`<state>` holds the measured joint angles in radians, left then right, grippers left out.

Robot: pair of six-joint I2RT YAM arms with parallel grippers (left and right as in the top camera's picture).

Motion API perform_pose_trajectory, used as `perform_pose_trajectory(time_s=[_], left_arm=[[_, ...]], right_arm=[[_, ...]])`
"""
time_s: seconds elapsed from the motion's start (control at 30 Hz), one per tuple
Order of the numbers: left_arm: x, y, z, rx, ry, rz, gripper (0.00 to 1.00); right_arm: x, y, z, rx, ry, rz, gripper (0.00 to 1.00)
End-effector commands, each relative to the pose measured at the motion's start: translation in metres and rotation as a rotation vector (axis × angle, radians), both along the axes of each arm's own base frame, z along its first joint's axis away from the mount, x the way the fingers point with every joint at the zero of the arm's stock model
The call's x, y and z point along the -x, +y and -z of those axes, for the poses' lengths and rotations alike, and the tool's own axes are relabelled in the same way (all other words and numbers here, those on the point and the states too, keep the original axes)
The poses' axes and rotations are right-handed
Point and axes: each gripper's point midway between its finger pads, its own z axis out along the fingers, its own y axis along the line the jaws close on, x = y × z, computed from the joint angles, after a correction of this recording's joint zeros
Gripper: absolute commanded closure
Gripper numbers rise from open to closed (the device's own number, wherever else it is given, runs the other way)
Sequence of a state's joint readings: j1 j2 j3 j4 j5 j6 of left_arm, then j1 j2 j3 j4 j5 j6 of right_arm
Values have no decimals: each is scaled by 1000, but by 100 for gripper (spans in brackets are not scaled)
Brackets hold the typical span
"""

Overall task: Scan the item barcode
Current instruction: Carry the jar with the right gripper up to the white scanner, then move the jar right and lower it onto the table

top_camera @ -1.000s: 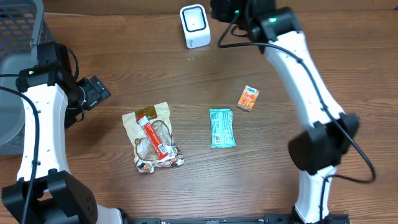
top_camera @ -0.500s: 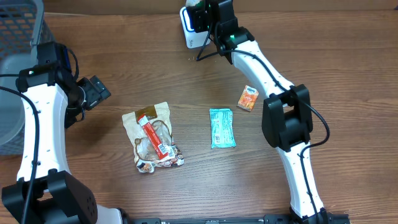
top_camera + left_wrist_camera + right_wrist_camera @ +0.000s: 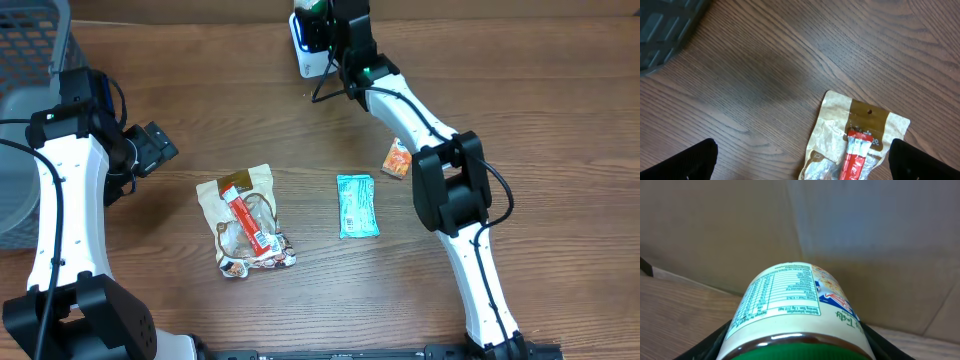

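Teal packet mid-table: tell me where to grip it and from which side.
Come straight down on the teal packet and close across its narrow width near mid-length. It lies flat, long axis running front to back, so the long edges are probably the easiest pinch; the orange box and brown pouch lie clear of it.

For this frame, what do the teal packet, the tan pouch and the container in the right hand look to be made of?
Teal packet: glossy plastic film, judging by its sheen. Tan pouch: matte, kraft-looking paper with a crinkled, shiny lower part, possibly laminated. Container: a smooth printed label wraps a round body, whose own material cannot be told. Its green cap reflects light like plastic.
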<state>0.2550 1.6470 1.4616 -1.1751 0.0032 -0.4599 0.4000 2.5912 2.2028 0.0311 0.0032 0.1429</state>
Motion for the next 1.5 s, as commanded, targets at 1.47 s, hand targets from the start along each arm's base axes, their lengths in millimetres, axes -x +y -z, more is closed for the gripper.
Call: perform_pose_trajectory(time_s=[1.47], left_arm=[[-5,-1,-6,-13,-19,25,0]], right_arm=[[263,-284,-65,112,1010,433,96]])
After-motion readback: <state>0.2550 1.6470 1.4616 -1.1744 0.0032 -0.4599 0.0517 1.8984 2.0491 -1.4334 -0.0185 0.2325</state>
